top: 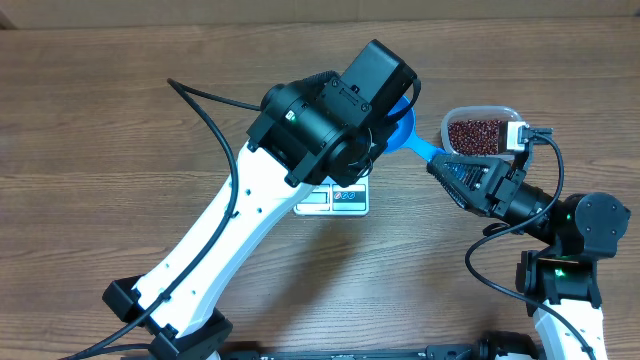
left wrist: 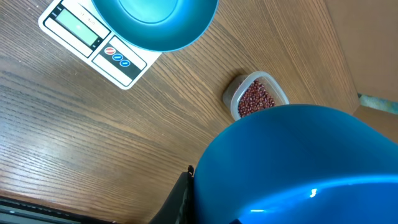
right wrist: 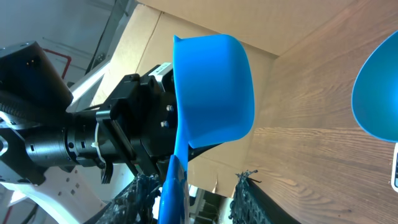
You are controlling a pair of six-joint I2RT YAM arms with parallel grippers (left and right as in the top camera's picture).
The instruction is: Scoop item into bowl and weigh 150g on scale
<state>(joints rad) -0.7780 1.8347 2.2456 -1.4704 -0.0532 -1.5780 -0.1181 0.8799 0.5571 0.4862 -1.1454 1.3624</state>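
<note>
Scoop (right wrist: 211, 87) handle loose between part-open right gripper (right wrist: 196, 200) fingers. Left gripper (right wrist: 155, 118) fully closed against scoop cup; I can't confirm hold.

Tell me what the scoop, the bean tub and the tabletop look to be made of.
Scoop: likely moulded plastic, an even bright blue, smooth with a soft sheen.
Tub: seemingly clear plastic, since the beans show through its thin wall.
Tabletop: wood or a wood-look laminate, matte brown with a long running grain. The look does not settle which.
</note>
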